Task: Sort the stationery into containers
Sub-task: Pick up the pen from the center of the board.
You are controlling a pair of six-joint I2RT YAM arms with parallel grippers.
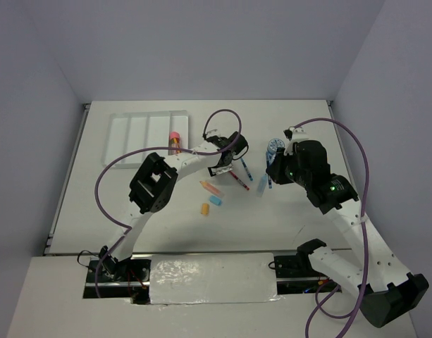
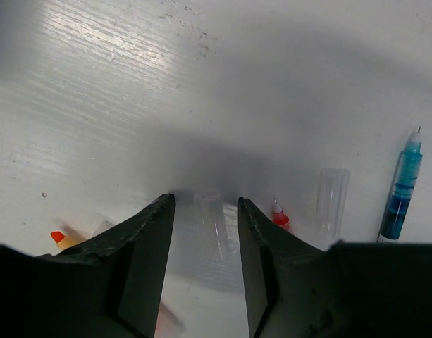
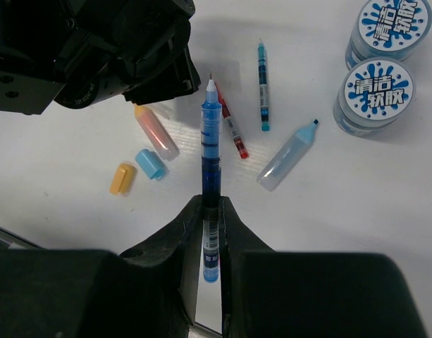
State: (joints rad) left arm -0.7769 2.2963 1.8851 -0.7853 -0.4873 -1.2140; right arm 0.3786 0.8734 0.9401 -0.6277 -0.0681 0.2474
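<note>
**Bench** (image 1: 307, 127): white, carries all the items.

**Tray** (image 1: 120, 134): white, four long compartments, upper left of the overhead view. A pink-capped orange piece (image 1: 175, 139) lies in its rightmost compartment.

**Left fingers** (image 2: 166, 208): parted, low over the bench at centre, one on each side of a clear cap (image 2: 212, 225) and not visibly touching it. A second clear cap (image 2: 333, 201) lies to the right.

**Right fingers** (image 3: 191, 211): clamped on a held blue pen (image 3: 211, 141), tip pointing up-frame.

**Loose on the bench, right wrist view:**
- two blue-lidded tubs (image 3: 374, 95), upper right
- pale blue tube (image 3: 289, 155)
- red pen (image 3: 230, 127)
- loose blue pen (image 3: 263, 88)
- light-blue marker cap, just beside the orange marker cap, left of centre
</note>
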